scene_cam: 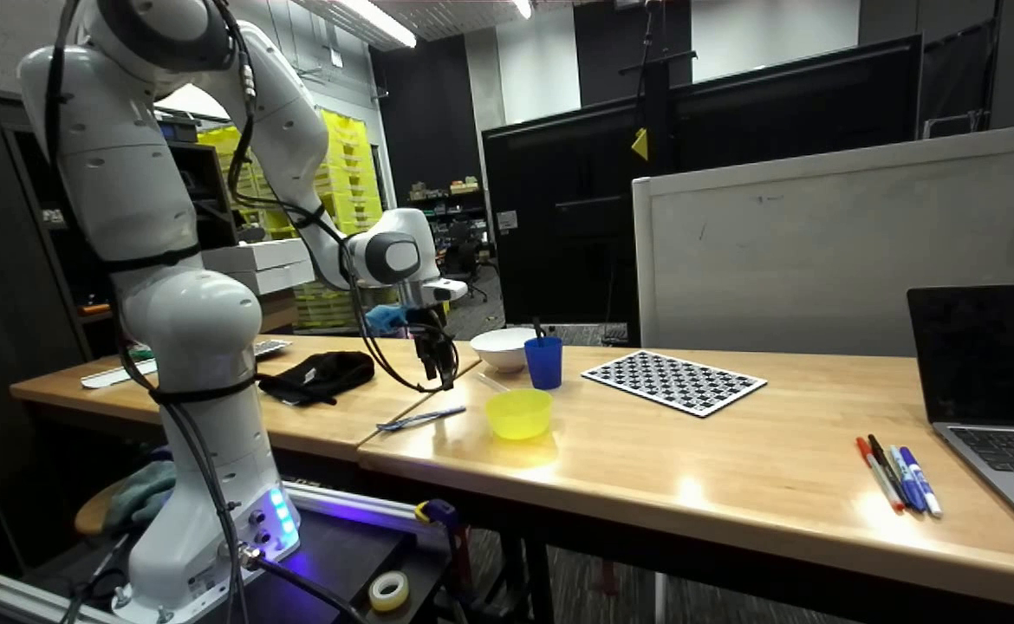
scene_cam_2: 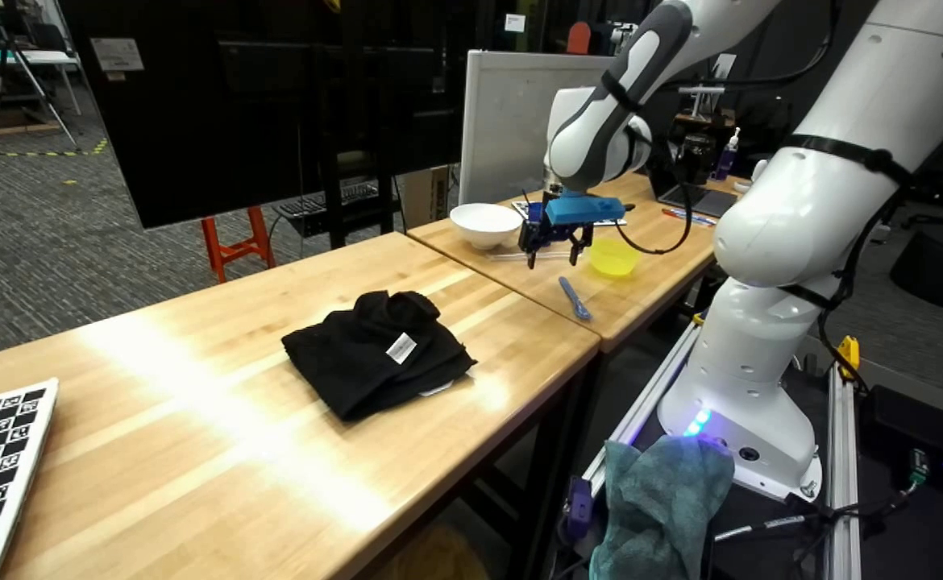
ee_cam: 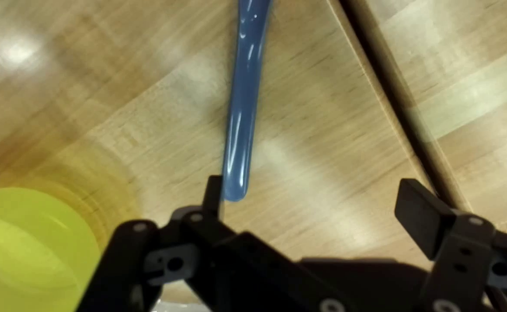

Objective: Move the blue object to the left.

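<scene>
In the wrist view the fingers (ee_cam: 421, 219) stand wide apart, holding nothing; the blue utensil (ee_cam: 242, 112) lies on the table (ee_cam: 171, 125), its end showing beside one of them, the yellow bowl (ee_cam: 28, 255) near. In an exterior view the blue cup (scene_cam: 544, 364) stands upright just beside the white bowl (scene_cam: 503, 350); cup or utensil, I cannot tell which the task means. In an exterior view the fingers hang above the table, well apart from a black cloth (scene_cam_2: 367, 354).
</scene>
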Robot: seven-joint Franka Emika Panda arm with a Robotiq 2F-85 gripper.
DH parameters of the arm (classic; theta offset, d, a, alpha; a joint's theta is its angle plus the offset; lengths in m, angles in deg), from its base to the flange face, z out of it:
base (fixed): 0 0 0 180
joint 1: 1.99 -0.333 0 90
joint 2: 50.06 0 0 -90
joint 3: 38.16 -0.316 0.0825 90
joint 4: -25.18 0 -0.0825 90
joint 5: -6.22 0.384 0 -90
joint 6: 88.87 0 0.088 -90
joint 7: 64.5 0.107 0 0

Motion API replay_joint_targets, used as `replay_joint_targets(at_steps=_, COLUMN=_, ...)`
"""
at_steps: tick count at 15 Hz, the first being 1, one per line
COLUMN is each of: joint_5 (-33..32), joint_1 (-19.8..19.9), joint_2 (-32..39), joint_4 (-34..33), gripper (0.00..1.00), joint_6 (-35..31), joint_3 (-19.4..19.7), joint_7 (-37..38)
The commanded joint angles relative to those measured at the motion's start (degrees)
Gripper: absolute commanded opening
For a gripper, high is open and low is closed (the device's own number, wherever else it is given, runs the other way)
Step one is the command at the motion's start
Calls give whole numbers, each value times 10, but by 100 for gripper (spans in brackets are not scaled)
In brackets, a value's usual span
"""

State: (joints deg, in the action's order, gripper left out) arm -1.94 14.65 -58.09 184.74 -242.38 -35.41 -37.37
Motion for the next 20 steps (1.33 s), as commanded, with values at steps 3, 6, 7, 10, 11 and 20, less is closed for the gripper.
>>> replay_joint_targets(at_steps=3, joint_5=144, joint_1=-44, joint_2=28, joint_4=-2, gripper=100, joint_6=79, joint_3=30, joint_7=-44)
replay_joint_targets(at_steps=6, joint_5=138, joint_1=-45, joint_2=22, joint_4=-5, gripper=100, joint_6=138, joint_3=34, joint_7=-4)
replay_joint_targets(at_steps=7, joint_5=133, joint_1=-44, joint_2=22, joint_4=-6, gripper=100, joint_6=153, joint_3=35, joint_7=9)
replay_joint_targets(at_steps=10, joint_5=132, joint_1=-43, joint_2=29, joint_4=-8, gripper=100, joint_6=183, joint_3=38, joint_7=32)
replay_joint_targets(at_steps=11, joint_5=127, joint_1=-42, joint_2=33, joint_4=-8, gripper=100, joint_6=185, joint_3=38, joint_7=43)
replay_joint_targets(at_steps=20, joint_5=88, joint_1=-42, joint_2=88, joint_4=-7, gripper=100, joint_6=90, joint_3=49, joint_7=44)
